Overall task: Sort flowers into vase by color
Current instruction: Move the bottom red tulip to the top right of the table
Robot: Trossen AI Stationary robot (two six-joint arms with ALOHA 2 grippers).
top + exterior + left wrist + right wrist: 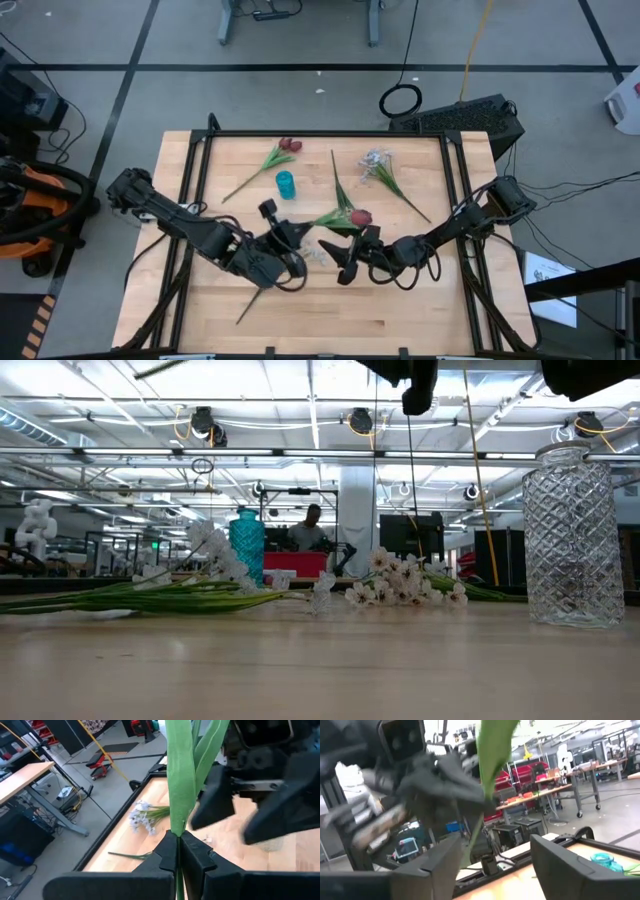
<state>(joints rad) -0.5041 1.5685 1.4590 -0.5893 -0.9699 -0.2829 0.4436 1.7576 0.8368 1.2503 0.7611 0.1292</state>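
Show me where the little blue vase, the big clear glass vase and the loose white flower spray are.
Blue vase (pixel 286 184): high view, on its rim.
Clear glass vase (pixel 573 540): low view, on its patterned body.
White flower spray (pixel 376 162): high view, on its blossoms.

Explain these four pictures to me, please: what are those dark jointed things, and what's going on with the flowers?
They are two robot arms at a wooden table. One camera looks down from above, one sits at table height, one rides on each wrist. The left gripper is shut on a flower stem, the red tulip. The right gripper, close by, is open. On the table lie another red flower, a white spray, a small teal vase and a clear glass vase.
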